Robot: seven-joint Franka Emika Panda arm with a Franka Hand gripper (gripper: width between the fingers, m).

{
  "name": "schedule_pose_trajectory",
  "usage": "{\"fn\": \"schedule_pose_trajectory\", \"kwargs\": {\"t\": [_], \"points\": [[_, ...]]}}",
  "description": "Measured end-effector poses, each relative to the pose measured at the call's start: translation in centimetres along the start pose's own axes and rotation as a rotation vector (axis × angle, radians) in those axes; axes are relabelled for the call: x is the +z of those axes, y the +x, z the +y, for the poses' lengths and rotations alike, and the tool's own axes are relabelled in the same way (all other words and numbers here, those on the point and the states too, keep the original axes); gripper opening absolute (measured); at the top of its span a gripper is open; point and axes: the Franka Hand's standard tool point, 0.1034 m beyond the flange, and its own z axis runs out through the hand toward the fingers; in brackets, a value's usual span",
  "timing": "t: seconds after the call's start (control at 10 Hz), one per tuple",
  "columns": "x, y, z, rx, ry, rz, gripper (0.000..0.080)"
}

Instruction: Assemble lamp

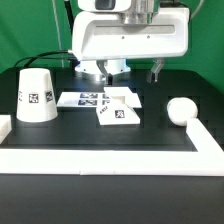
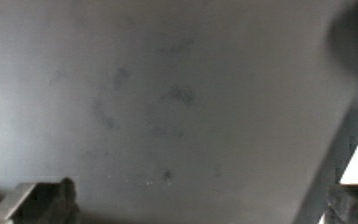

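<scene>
The hand (image 1: 110, 70) hangs over the counter's (image 1: 90, 137) middle. The lamp base (image 1: 118, 113) sits just frontward of it, the nearest part. Finger spacing: wide.

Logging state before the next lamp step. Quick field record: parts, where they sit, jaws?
shade: standing wide end down, alone at the exterior view's left
base: mid table, just in front of the marker board; contact unclear
bulb: loose at the exterior view's right, near the white edge rail
assembly: all three parts apart, nothing joined
jaws: up over mid table, holding no part; open
wrist view: mostly bare table
</scene>
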Motion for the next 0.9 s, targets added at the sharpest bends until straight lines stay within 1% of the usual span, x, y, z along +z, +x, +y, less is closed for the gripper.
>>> {"fn": "schedule_pose_trajectory", "kwargs": {"t": [0.1, 0.2, 0.3, 0.4, 0.5, 0.6, 0.9], "points": [[0.4, -0.9, -0.1, 0.012, 0.001, -0.011, 0.0699], [0.7, -2.6, -0.4, 0.012, 0.003, -0.024, 0.0699], [1.0, -3.7, -0.4, 0.017, 0.005, -0.035, 0.0699], [1.4, -5.0, -0.3, 0.023, 0.006, -0.052, 0.0699], [1.5, -5.8, 0.0, 0.034, 0.007, -0.062, 0.0699], [1.6, -6.2, 0.3, 0.040, 0.006, -0.066, 0.0699], [1.7, -6.2, 0.2, 0.036, 0.006, -0.067, 0.0699]]}}
